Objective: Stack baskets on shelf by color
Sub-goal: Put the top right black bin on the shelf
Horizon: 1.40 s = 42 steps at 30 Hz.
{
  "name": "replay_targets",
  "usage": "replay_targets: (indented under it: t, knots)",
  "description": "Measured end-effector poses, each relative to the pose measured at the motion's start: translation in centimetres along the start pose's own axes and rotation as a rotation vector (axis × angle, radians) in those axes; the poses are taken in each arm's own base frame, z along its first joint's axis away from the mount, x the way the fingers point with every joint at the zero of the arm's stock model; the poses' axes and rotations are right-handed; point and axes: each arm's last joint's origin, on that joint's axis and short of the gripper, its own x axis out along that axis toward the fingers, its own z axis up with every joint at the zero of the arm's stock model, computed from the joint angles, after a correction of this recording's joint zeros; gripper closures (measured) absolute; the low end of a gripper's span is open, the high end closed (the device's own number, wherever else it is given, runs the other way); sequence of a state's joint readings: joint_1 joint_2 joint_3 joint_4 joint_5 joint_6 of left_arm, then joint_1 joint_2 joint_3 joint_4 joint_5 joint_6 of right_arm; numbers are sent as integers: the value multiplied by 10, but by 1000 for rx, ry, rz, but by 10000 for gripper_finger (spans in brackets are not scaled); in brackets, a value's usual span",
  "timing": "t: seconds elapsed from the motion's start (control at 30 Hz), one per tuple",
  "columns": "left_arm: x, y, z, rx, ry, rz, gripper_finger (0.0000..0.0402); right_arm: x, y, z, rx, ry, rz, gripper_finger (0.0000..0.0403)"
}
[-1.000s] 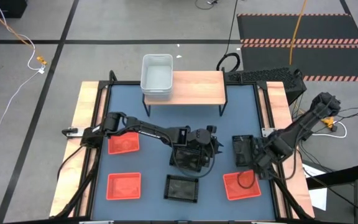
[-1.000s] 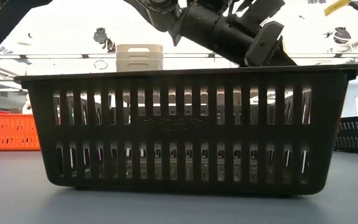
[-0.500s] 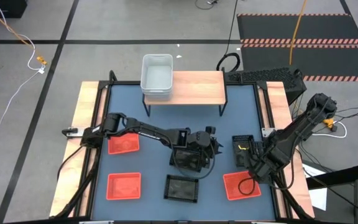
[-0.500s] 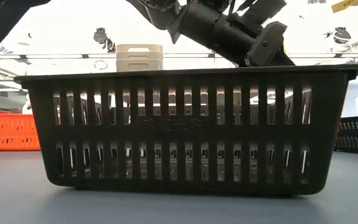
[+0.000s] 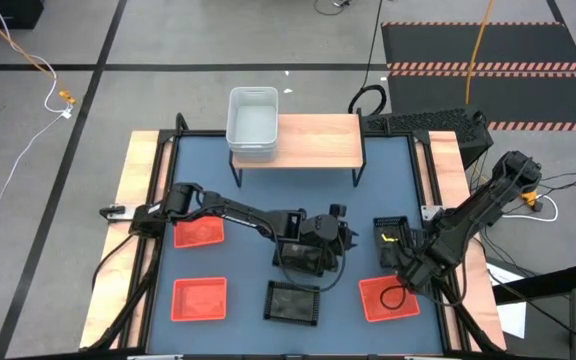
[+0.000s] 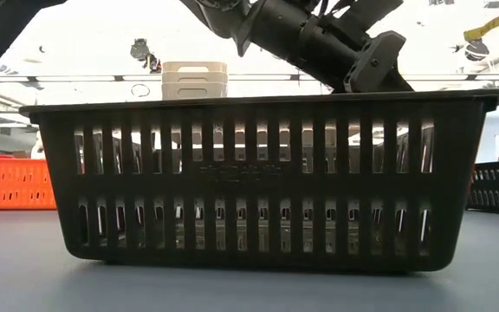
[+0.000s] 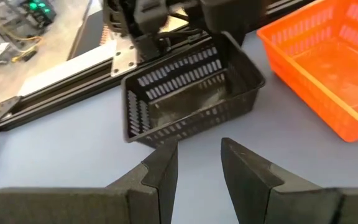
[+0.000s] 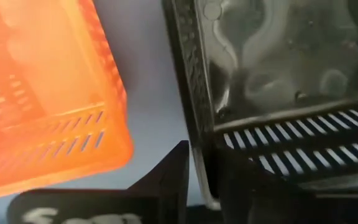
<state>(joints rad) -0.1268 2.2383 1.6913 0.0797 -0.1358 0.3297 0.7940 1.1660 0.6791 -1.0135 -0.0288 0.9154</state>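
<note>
Black basket wall between right claw fingers.

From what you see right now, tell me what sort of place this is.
Probably a robotics lab or workshop. Two arms work at a framed table on a bare grey floor marked with black tape, loose cables trail across it, and striped hazard mats lie beyond.

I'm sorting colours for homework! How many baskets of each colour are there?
White baskets: 3, nested in one stack on the shelf
Red baskets: 3
Black baskets: 3
Total: 9
</note>
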Motion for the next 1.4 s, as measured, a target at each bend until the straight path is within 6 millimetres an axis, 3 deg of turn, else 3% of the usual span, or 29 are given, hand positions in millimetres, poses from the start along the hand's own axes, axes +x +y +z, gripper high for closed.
replay_targets:
  t: [0.23, 0.37, 0.57, 0.83, 1.07, 1.4]
  knots:
    - [0, 1, 1, 5, 3, 36, 277, 7, -3, -2, 9, 6, -11, 364]
    - [0, 3, 4, 0, -36, 50, 277, 5, -5, -3, 36, -10, -8, 396]
    - [-1, 3, 11, 17, -122, 13, 277, -5, -11, -1, 174, -107, 4, 400]
    - [-2, 6, 19, 12, -207, 16, 277, -15, -24, 19, 346, -231, -2, 401]
    - [-2, 9, 21, -47, -232, -7, 276, -22, -35, 46, 358, -303, 114, 402]
    - [-3, 12, 20, -47, -83, -128, 183, -62, -36, 68, 188, -450, 54, 402]
